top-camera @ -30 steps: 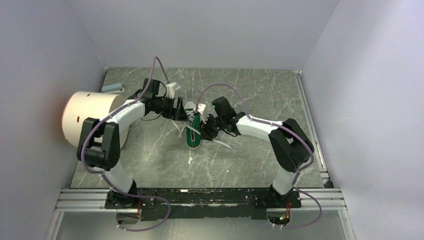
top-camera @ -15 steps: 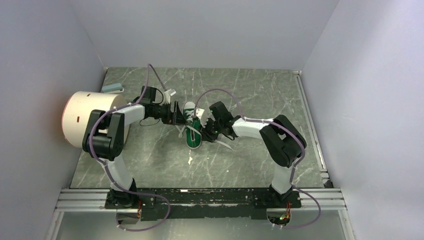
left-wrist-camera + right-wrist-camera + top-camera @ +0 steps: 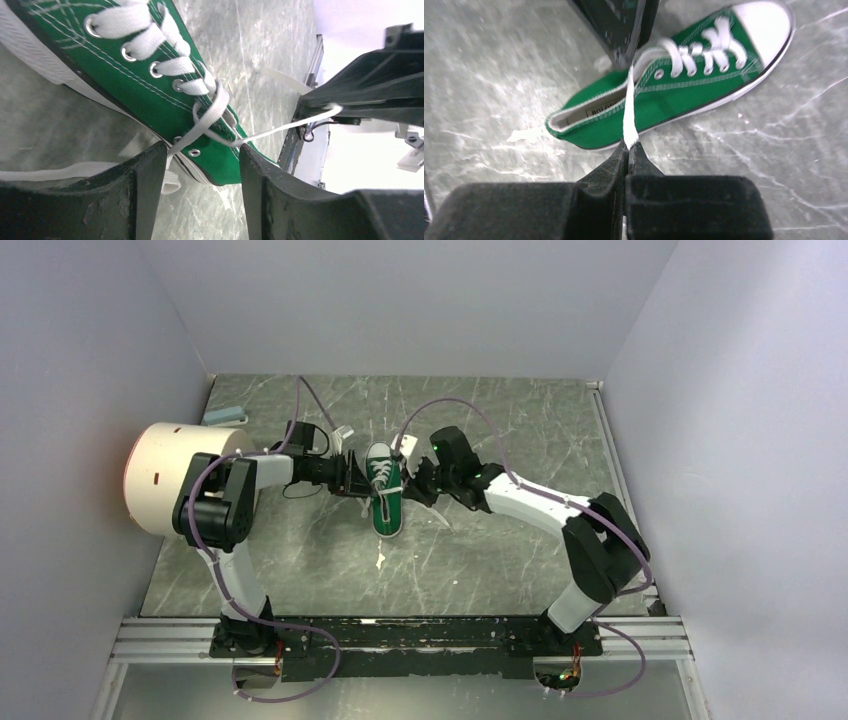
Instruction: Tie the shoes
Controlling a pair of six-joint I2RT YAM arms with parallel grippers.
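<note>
The green sneaker (image 3: 387,502) lies mid-table, toe toward the back wall, with white laces and a white toe cap. My left gripper (image 3: 352,476) sits at its left side, jaws open; in the left wrist view (image 3: 202,167) the shoe's eyelet side (image 3: 150,95) lies just beyond the fingers, and one lace (image 3: 200,125) runs off past the left finger (image 3: 145,195). My right gripper (image 3: 420,482) is at the shoe's right side, shut on the other white lace (image 3: 629,112), which stretches taut from the shoe (image 3: 664,95) to the fingertips (image 3: 629,146).
A large white cylinder with an orange end (image 3: 185,476) stands at the left wall. A small grey-blue object (image 3: 225,415) lies at the back left corner. A small white scrap (image 3: 380,561) lies on the marble table in front of the shoe. Walls enclose three sides.
My right gripper has risen with the lace, pulling it taut. My left gripper has shifted lower beside the shoe. The shoe has shifted slightly.
</note>
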